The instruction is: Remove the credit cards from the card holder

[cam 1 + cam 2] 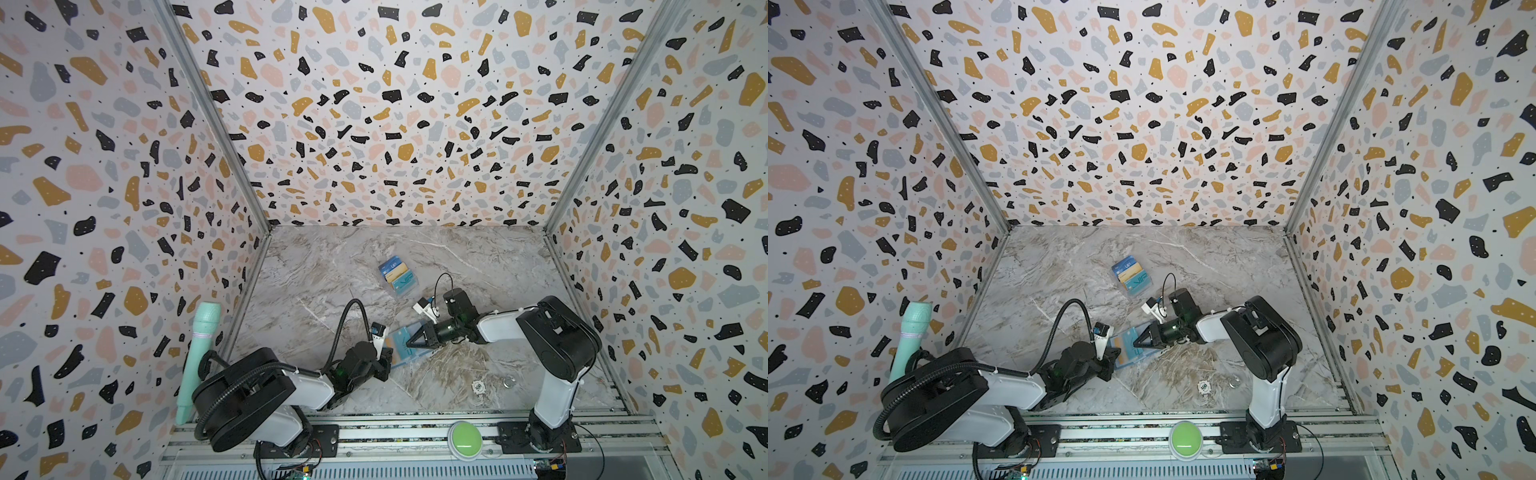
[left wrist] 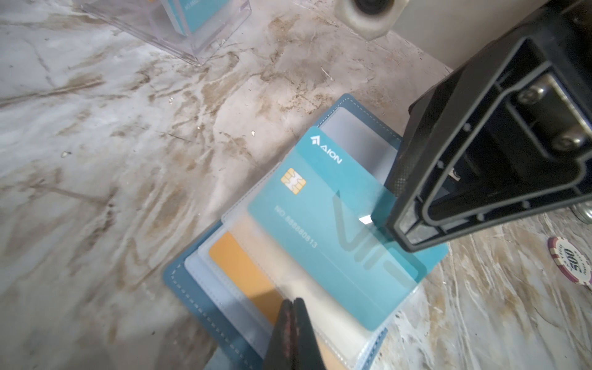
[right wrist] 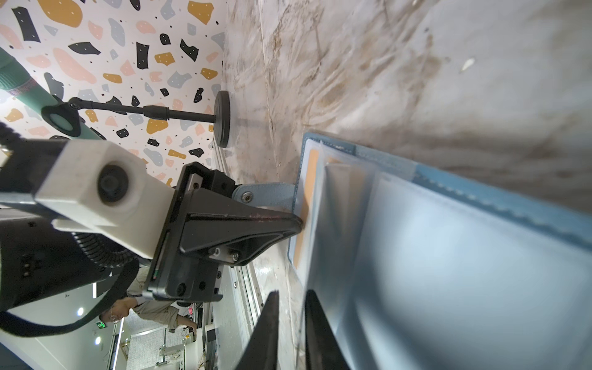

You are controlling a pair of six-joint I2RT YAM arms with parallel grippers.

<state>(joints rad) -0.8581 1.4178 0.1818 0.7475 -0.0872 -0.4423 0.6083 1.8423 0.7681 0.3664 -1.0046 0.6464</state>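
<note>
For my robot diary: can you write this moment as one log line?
holder: open | teal card: partly out | left tool: shut, tip on holder | right tool: open at teal card

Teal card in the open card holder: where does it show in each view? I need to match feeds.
In both top views: teal card low centre, on the card holder.
Left wrist: mid-frame, chip facing up, partly out of its sleeve.
Right wrist: cannot make it out; only clear sleeves and an orange card edge show.
Shared landmark: the holder's stitched blue cover.
</note>
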